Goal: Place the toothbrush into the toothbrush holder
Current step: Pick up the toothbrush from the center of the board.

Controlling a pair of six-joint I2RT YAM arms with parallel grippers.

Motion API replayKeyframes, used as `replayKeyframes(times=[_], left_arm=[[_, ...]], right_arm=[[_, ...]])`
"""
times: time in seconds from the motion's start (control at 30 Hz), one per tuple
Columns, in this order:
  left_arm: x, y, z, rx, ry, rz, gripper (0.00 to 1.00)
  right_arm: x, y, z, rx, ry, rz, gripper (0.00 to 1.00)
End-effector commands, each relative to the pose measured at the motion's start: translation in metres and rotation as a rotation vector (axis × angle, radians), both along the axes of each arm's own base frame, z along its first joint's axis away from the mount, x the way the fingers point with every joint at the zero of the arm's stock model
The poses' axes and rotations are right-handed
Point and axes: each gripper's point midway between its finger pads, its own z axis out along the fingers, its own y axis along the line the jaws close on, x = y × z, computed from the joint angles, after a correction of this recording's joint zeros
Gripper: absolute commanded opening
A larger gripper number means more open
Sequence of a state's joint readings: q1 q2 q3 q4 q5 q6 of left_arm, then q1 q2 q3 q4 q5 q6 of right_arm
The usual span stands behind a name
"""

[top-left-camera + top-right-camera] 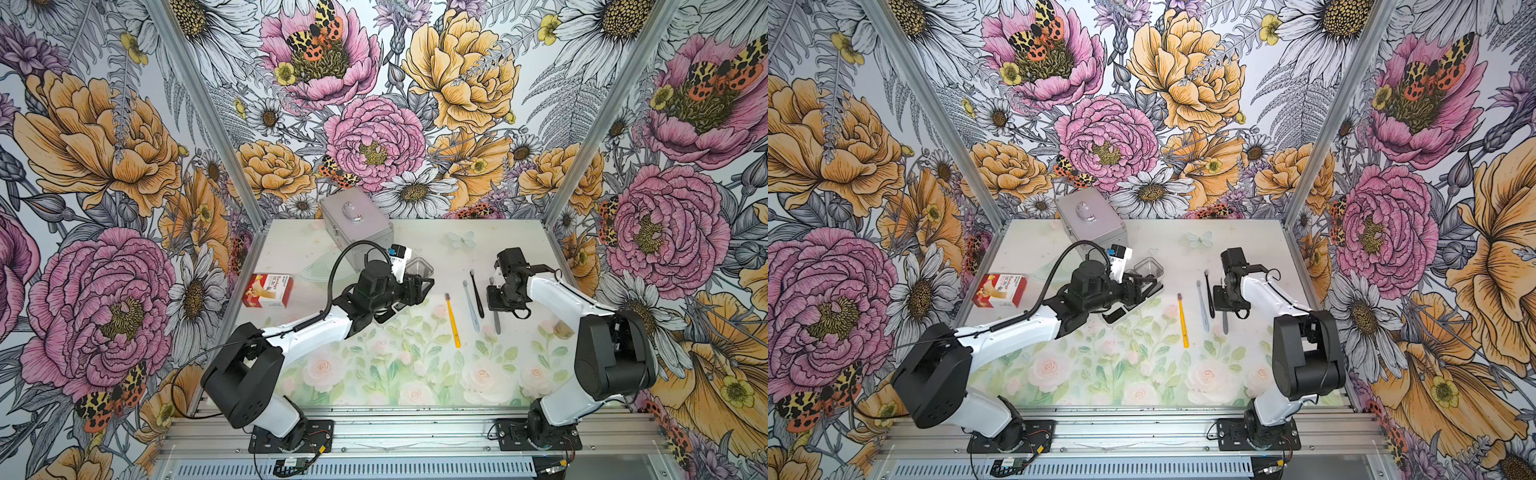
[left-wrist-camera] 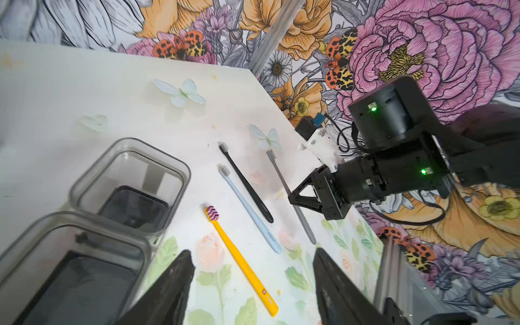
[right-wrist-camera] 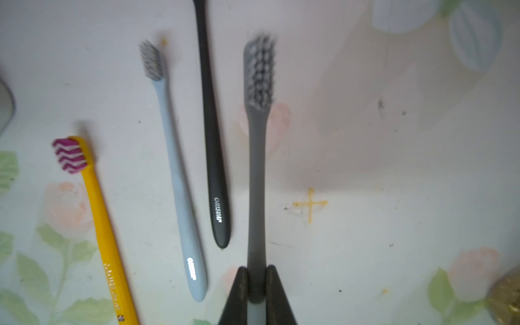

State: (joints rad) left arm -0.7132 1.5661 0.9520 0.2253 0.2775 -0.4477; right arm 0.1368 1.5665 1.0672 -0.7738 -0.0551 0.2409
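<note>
My right gripper [image 3: 256, 277] is shut on the handle of a grey toothbrush [image 3: 256, 168], whose bristle head points away from the jaws. In a top view this toothbrush [image 1: 496, 323] sticks out below the right gripper [image 1: 495, 305] at the table's right side. It is off the surface. The toothbrush holder [image 2: 129, 185] shows two clear square cups on a black base. The left arm covers most of the holder [image 1: 419, 266] in both top views. My left gripper [image 2: 252, 252] hangs open beside the holder, above the table, with nothing between its fingers [image 2: 180, 270].
Three more toothbrushes lie side by side between the arms: yellow [image 1: 452, 320], light blue [image 1: 471, 305] and black [image 1: 477, 293]. A silver metal case [image 1: 355, 226] stands at the back. A red and white box [image 1: 268, 289] sits at the left edge.
</note>
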Motion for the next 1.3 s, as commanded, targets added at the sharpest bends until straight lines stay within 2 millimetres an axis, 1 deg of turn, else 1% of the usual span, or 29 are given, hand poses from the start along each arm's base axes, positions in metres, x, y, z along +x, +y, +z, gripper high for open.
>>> replayKeyframes(times=[0.0,0.2,0.27,0.4,0.5,0.6,0.73,0.83,0.87,1.0,1.1,1.2,1.27], left_arm=[[-0.012,-0.026,0.006,-0.044,0.058,-0.135,0.61],[-0.011,-0.049,0.007,-0.039,0.047,-0.174,0.65],[-0.007,-0.054,0.007,-0.042,0.047,-0.177,0.66],[0.004,-0.06,-0.001,-0.033,0.06,-0.164,0.67],[0.008,-0.065,-0.001,-0.035,0.057,-0.164,0.67],[0.012,-0.069,-0.001,-0.028,0.045,-0.148,0.68],[0.009,-0.078,0.009,-0.037,0.017,-0.166,0.68],[0.008,-0.082,0.015,-0.047,0.017,-0.164,0.68],[0.011,-0.084,-0.001,-0.024,0.041,-0.16,0.68],[0.013,-0.088,-0.007,-0.009,0.059,-0.159,0.68],[0.017,-0.089,-0.007,-0.008,0.056,-0.152,0.68],[0.023,-0.09,-0.006,-0.011,0.059,-0.143,0.68],[0.027,-0.092,0.0,-0.022,0.056,-0.142,0.68]], right_arm=[[0.006,0.025,0.027,0.081,-0.083,0.073,0.0],[-0.001,0.053,0.069,0.16,-0.194,0.181,0.0],[-0.004,0.061,0.083,0.194,-0.226,0.202,0.0],[-0.013,0.079,0.106,0.279,-0.267,0.244,0.0],[-0.018,0.087,0.113,0.306,-0.276,0.262,0.0],[-0.022,0.091,0.114,0.317,-0.273,0.271,0.0],[-0.024,0.094,0.112,0.319,-0.267,0.279,0.0],[-0.025,0.098,0.116,0.324,-0.277,0.292,0.0],[-0.025,0.098,0.119,0.325,-0.284,0.296,0.0],[-0.029,0.103,0.135,0.352,-0.321,0.313,0.0],[-0.033,0.11,0.143,0.383,-0.331,0.333,0.0],[-0.036,0.112,0.144,0.383,-0.333,0.344,0.0],[-0.037,0.111,0.143,0.377,-0.334,0.345,0.0]])
